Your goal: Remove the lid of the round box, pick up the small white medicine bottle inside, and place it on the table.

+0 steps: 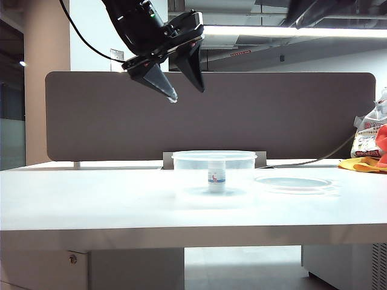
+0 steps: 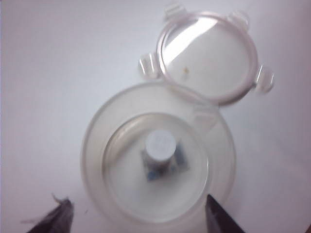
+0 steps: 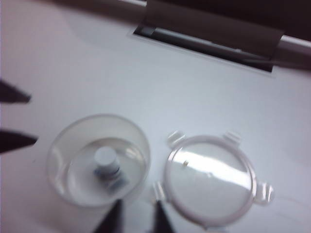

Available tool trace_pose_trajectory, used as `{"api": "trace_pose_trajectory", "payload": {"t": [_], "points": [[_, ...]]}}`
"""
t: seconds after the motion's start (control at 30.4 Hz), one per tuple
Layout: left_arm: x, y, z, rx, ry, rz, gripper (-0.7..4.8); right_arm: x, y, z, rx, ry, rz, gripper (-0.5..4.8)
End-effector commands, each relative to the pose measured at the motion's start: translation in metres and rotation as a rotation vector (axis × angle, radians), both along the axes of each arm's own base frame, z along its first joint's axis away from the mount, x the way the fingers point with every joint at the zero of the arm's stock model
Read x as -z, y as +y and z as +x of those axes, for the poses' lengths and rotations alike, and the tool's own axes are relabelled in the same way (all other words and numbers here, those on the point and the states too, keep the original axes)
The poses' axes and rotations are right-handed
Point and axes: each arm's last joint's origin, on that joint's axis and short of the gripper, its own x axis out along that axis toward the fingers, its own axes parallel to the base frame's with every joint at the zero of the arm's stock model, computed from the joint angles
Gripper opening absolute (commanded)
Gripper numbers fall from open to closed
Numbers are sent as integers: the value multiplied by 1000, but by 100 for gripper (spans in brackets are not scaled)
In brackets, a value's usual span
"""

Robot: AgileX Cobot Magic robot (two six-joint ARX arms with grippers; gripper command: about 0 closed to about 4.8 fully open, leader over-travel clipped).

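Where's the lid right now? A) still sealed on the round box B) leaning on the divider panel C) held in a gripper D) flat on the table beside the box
D: the lid lies flat on the table beside the open round box, with the small white medicine bottle standing inside.

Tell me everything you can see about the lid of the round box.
The lid is a flat round disc of clear, glossy plastic with a faintly pink rim and small tabs around its edge. It is off the round box and lies flat on the white table right beside it, to the box's right in the exterior view; whether the two touch is unclear. A tiny dark speck shows on it. No gripper touches it.
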Motion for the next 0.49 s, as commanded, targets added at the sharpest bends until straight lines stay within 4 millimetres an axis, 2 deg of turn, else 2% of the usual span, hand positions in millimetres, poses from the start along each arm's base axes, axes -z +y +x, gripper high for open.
{"api": "trace_pose_trajectory", "payload": {"t": [0.03,0.13,0.2,0.26,0.49], "points": [[1,-5,5,16,20,-84,326,-6,-4,-19,-54,44,15,74],[8,-9,10,20,48,-95,326,-14,-8,-36,-85,53,30,30],[15,-14,13,34,73,-101,323,-19,-11,-46,-107,46,45,28],[22,-16,16,31,89,-98,298,-25,-15,-58,-110,33,49,-6],[45,-23,28,25,137,-79,294,-38,-23,-97,-136,12,57,-5]]}}
